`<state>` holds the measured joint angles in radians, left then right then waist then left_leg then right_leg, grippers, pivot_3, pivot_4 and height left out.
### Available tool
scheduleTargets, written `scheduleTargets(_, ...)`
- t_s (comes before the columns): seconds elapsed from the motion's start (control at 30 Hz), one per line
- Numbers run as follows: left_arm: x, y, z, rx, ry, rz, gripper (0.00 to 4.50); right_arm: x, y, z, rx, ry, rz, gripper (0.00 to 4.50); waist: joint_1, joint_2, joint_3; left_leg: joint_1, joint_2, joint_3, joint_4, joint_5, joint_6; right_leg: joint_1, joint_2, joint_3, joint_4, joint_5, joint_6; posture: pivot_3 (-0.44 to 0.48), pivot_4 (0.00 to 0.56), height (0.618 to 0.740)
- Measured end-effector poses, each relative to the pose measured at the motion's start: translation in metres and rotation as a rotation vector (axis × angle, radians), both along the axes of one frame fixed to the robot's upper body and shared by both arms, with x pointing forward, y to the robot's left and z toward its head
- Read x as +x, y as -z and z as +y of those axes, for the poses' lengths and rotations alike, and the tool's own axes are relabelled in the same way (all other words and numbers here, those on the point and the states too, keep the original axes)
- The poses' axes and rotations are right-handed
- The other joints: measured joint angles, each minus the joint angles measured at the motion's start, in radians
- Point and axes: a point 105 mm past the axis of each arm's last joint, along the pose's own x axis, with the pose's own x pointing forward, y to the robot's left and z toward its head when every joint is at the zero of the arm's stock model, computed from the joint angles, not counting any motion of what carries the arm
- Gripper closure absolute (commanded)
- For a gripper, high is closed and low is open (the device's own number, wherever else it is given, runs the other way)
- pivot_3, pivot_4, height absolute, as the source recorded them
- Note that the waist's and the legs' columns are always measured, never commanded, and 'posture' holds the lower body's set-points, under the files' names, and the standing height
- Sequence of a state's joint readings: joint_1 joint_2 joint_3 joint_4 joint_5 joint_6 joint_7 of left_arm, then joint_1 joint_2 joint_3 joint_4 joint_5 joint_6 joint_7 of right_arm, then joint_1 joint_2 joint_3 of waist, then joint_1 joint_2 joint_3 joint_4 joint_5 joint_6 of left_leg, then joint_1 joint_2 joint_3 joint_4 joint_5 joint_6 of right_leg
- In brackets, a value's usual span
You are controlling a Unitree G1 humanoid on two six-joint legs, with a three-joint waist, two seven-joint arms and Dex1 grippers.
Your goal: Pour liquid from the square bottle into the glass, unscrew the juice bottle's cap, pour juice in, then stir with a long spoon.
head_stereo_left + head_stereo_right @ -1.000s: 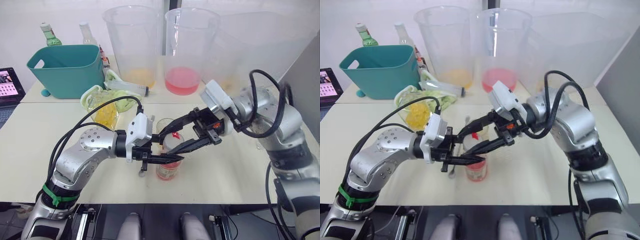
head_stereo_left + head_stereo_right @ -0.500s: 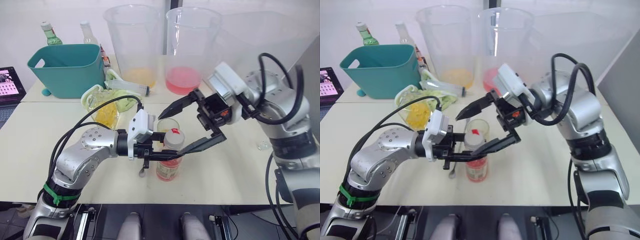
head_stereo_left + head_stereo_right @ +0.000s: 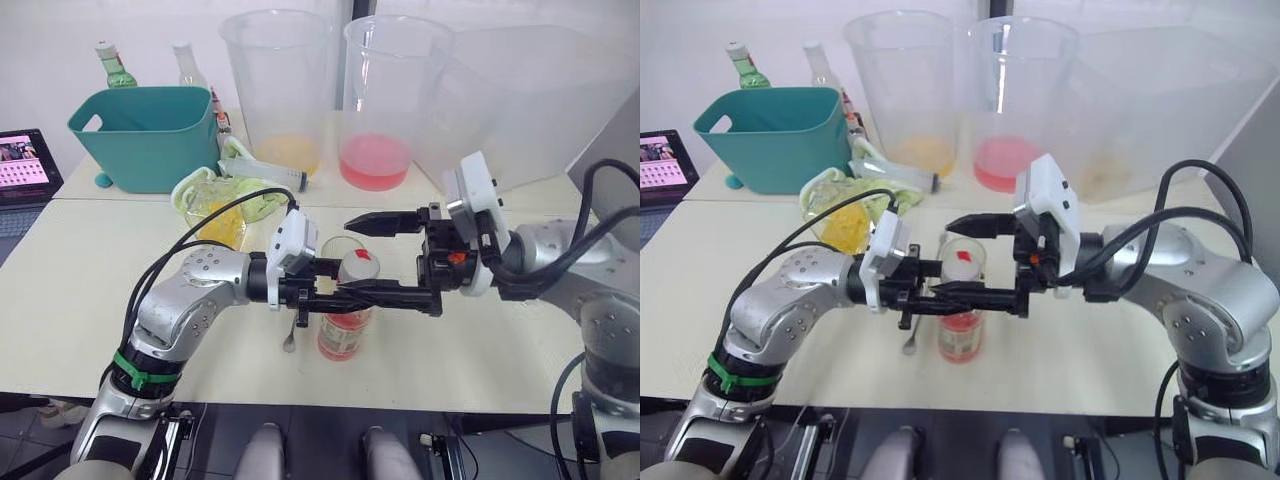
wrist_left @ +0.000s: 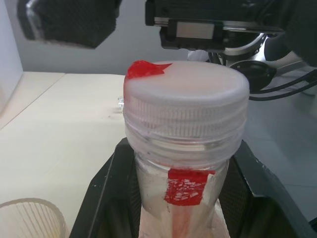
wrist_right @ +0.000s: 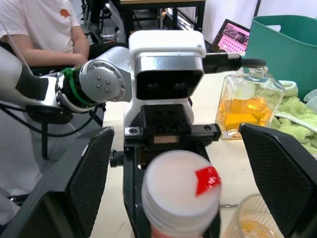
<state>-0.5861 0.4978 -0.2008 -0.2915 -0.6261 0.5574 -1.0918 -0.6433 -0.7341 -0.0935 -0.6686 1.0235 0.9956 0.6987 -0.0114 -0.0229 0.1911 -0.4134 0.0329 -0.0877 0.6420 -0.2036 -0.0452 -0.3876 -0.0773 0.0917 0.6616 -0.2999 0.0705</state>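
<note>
Two grippers meet at the juice bottle [image 3: 345, 325]: the left gripper [image 3: 345, 293] grasps its neck, and the right gripper [image 3: 372, 258] spreads its jaws wide around the cap [image 3: 358, 266]. Next, I think, it must pinch and twist.

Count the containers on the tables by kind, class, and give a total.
Big clear plastic containers: 3
Bottles: 4, namely the square bottle, the juice bottle, and two at the back
Small glass: 1
Teal tub: 1
Total: 9
</note>
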Motion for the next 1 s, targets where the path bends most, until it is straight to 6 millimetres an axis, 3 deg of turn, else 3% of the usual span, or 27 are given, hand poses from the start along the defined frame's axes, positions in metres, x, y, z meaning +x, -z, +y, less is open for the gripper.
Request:
scheduleTargets(0.17, 0.002, 0.001, -0.006, -0.022, 0.010, -0.014, 2.97, 0.003, 0.005, -0.001, 0.008, 0.063, 0.014, 0.22, -0.001, 0.000, 0.000, 0.000, 0.000, 0.000, 0.000, 0.000, 0.000, 0.000, 0.000, 0.000, -0.001, 0.000, 0.000, 0.000, 0.150, 0.733)
scheduleTargets(0.43, 0.003, 0.002, -0.006, -0.019, -0.013, -0.025, 2.97, 0.006, 0.009, -0.005, -0.006, 0.082, 0.030, 2.67, -0.005, 0.000, 0.000, 0.000, 0.001, 0.000, 0.000, 0.000, 0.000, 0.000, 0.000, 0.000, 0.000, 0.000, 0.000, 0.000, 0.150, 0.733)
scheduleTargets(0.47, 0.001, 0.002, -0.005, -0.018, -0.015, -0.028, 2.97, 0.006, 0.009, -0.005, -0.008, 0.071, 0.033, 2.81, -0.005, 0.000, 0.000, 0.000, 0.001, 0.000, 0.000, 0.000, 0.000, 0.000, 0.001, 0.000, 0.000, 0.000, 0.000, 0.000, 0.150, 0.733)
scheduleTargets(0.73, -0.002, 0.002, -0.001, -0.011, -0.060, -0.042, 2.97, 0.008, 0.010, -0.001, -0.009, -0.017, 0.018, 2.81, -0.008, 0.000, 0.000, 0.001, 0.001, 0.000, 0.000, 0.000, 0.000, 0.000, 0.001, 0.000, 0.000, 0.000, 0.000, 0.000, 0.150, 0.733)
scheduleTargets(1.0, -0.007, 0.002, 0.005, 0.014, -0.079, -0.060, 2.97, 0.010, 0.010, 0.006, -0.088, -0.263, -0.086, 2.81, -0.013, 0.000, 0.000, 0.002, 0.001, 0.000, 0.000, 0.000, 0.000, 0.000, 0.001, 0.000, 0.000, 0.000, 0.000, 0.000, 0.150, 0.733)
